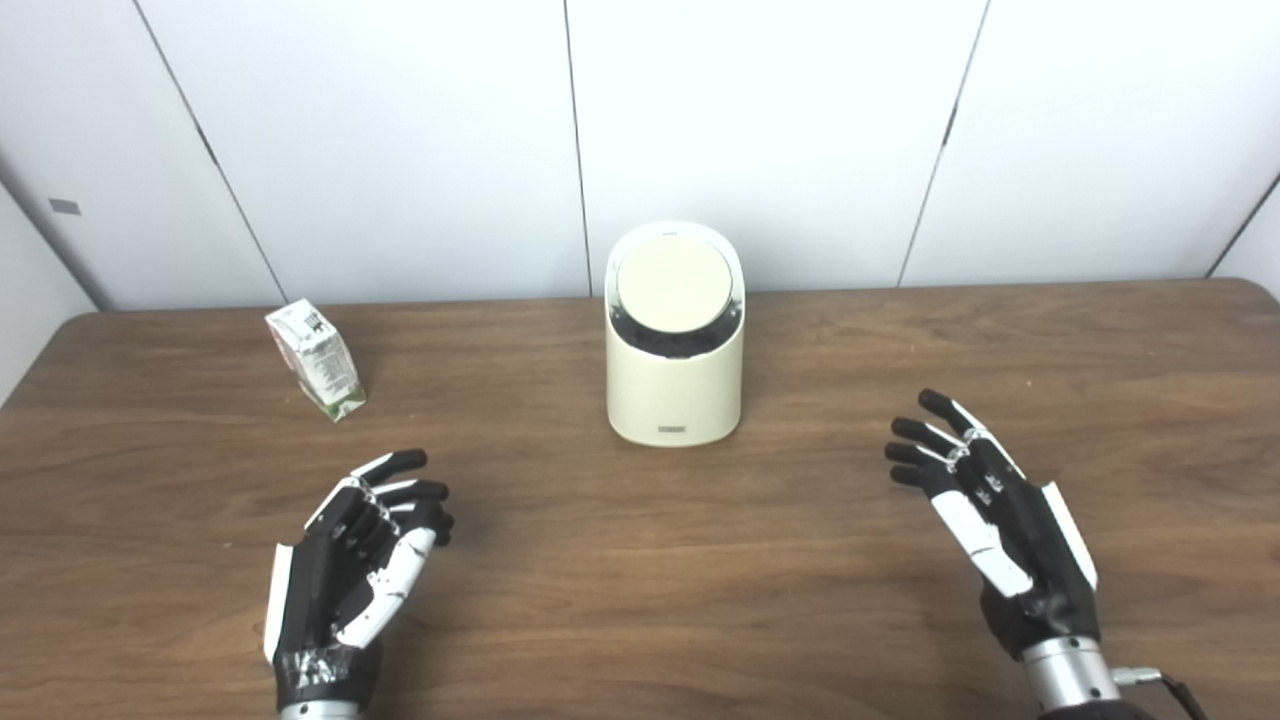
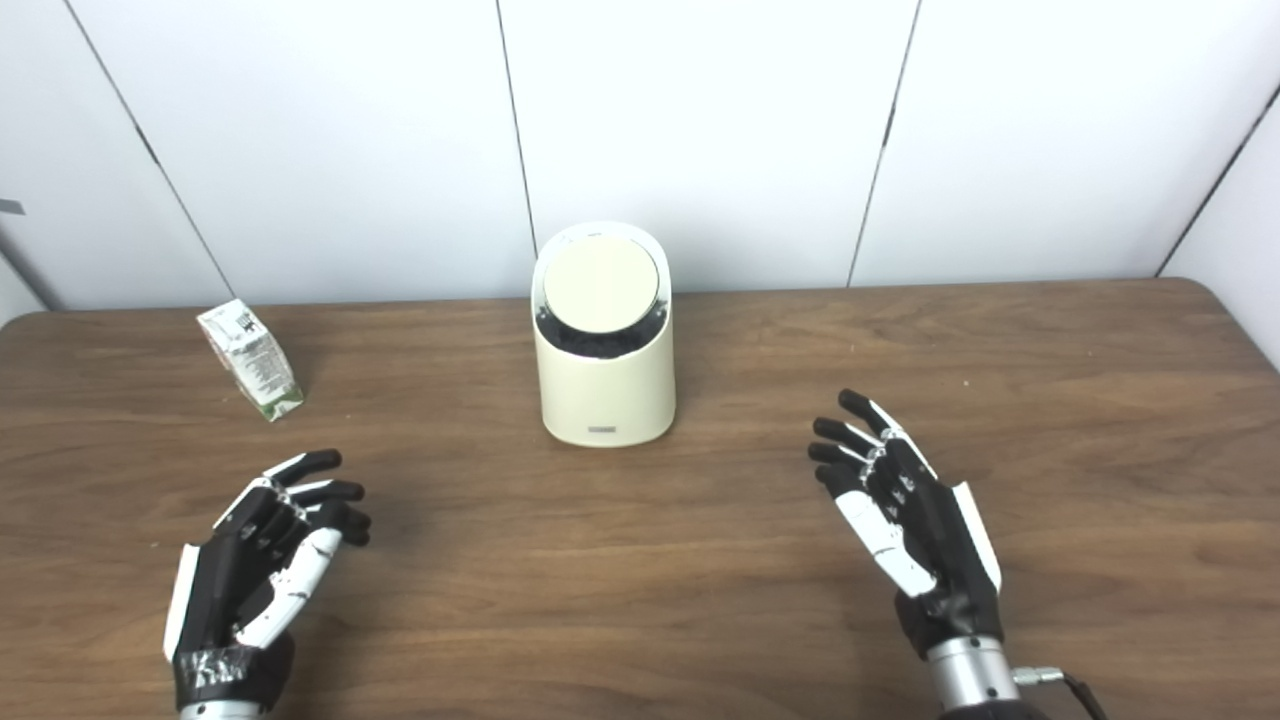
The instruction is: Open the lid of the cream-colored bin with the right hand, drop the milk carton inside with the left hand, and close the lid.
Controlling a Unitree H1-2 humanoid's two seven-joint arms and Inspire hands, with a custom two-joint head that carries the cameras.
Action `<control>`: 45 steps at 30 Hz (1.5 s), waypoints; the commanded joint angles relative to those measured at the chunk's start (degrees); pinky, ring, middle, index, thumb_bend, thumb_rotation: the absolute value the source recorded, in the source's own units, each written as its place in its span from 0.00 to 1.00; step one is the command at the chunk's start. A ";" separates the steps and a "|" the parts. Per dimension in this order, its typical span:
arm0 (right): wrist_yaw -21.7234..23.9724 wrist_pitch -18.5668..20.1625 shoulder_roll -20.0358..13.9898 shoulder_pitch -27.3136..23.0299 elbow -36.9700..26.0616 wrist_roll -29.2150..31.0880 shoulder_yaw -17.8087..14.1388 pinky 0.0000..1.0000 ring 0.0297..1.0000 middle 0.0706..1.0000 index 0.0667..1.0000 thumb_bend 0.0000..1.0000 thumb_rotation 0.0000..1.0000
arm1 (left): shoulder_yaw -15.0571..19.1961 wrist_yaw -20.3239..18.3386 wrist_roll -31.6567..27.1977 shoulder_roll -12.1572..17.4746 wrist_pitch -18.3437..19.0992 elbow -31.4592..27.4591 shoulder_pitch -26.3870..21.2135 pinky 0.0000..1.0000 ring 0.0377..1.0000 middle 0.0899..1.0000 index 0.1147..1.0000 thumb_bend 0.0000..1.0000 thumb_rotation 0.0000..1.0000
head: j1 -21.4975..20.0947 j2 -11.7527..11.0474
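cream-colored bin (image 1: 674, 385) upright at mid-table, toward the far edge, round slanted lid (image 1: 672, 285) facing the cameras, seemingly seated, dark gap below it. milk carton (image 1: 315, 359) tilted, well left of the bin, apart from everything. left hand (image 1: 350, 565) low over the wooden table (image 1: 640, 580), fingers spread and slightly curled, holding nothing; right hand (image 1: 990, 520) likewise spread and empty, near-right of the bin. nothing begun yet, by the look of it. first step likely the lid: best to bring the right hand up and over from the right, press or tip the disc without shoving the light bin backward. worth keeping the left clear until the lid is open, then reaching for the carton.
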 commanded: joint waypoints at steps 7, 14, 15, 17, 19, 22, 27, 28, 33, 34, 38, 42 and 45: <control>1.12 -3.91 -1.44 -0.93 -0.38 1.44 -0.43 0.85 0.90 0.93 0.94 0.62 0.63 | -0.15 -0.47 0.98 0.21 -1.59 -1.05 0.30 0.56 0.67 0.72 0.71 0.52 0.28 | 0.06 0.17; 3.27 0.39 -2.54 -0.81 -2.33 6.23 0.35 1.00 1.00 1.00 1.00 0.77 0.79 | -1.11 -2.30 1.56 1.87 -0.10 -1.72 0.79 0.97 0.98 0.98 0.99 0.68 0.68 | 0.07 0.26; 3.31 1.14 -2.70 -0.76 -2.81 6.27 0.57 1.00 1.00 1.00 1.00 0.79 0.82 | -1.28 -2.70 1.64 2.14 -0.10 -1.70 0.85 0.99 0.99 0.99 0.99 0.71 0.70 | 0.01 0.33; 3.55 2.01 -3.17 -0.67 -3.48 5.84 1.03 1.00 1.00 1.00 1.00 0.83 0.85 | -1.56 -3.43 2.15 2.63 0.08 -1.68 0.91 1.00 1.00 1.00 1.00 0.76 0.72 | 0.01 0.33; 4.06 2.52 -3.89 -0.59 -3.86 4.85 1.57 1.00 1.00 1.00 1.00 0.90 0.86 | -1.85 -3.94 3.38 3.24 0.16 -1.57 0.87 1.00 1.00 1.00 1.00 0.84 0.73 | -0.05 0.31; 4.38 2.13 -4.54 -0.58 -3.71 3.81 2.18 1.00 1.00 1.00 1.00 0.98 0.85 | -1.94 -4.73 4.10 4.03 0.06 -1.11 0.60 1.00 1.00 1.00 1.00 0.95 0.72 | -0.05 0.31; 4.08 1.78 -4.79 -0.70 -2.98 3.28 2.45 1.00 1.00 1.00 1.00 1.00 0.86 | -1.80 -5.43 3.99 3.96 0.47 -1.28 0.60 1.00 1.00 1.00 1.00 0.99 0.74 | -0.13 0.27; 4.07 1.83 -4.84 -0.58 -3.02 3.20 2.41 1.00 1.00 1.00 1.00 1.00 0.86 | -1.81 -5.60 3.73 3.94 0.34 -1.25 0.68 1.00 1.00 1.00 1.00 0.99 0.74 | 0.09 0.00; 2.96 3.91 -4.13 -0.32 -4.52 1.93 2.44 1.00 1.00 1.00 1.00 1.00 0.85 | -1.70 -5.63 3.05 3.33 0.25 -1.26 1.28 1.00 1.00 1.00 1.00 0.96 0.76 | 0.29 -0.20; 2.84 4.42 -4.09 -0.40 -4.79 1.60 2.49 1.00 1.00 1.00 1.00 1.00 0.85 | -1.65 -5.41 3.09 3.09 0.66 -1.42 1.43 1.00 1.00 1.00 1.00 0.96 0.76 | 0.13 -0.23; 2.55 6.20 -4.23 -2.21 -5.00 -1.21 3.18 1.00 1.00 1.00 1.00 1.00 0.85 | -2.14 -5.74 3.62 3.38 2.66 -1.07 2.43 1.00 1.00 1.00 1.00 0.91 0.80 | -0.73 -1.55; 2.09 11.22 -3.31 -5.90 -5.98 -3.47 4.35 1.00 1.00 1.00 1.00 0.98 0.82 | -2.52 -6.00 3.43 3.05 1.85 0.21 3.52 1.00 1.00 1.00 1.00 0.85 0.79 | -0.79 -3.50; 2.22 13.32 -3.54 -8.74 -5.64 -5.14 4.94 1.00 1.00 1.00 1.00 0.96 0.82 | -2.57 -5.91 3.68 2.68 0.83 0.83 4.00 1.00 1.00 1.00 1.00 0.82 0.78 | -0.74 -4.63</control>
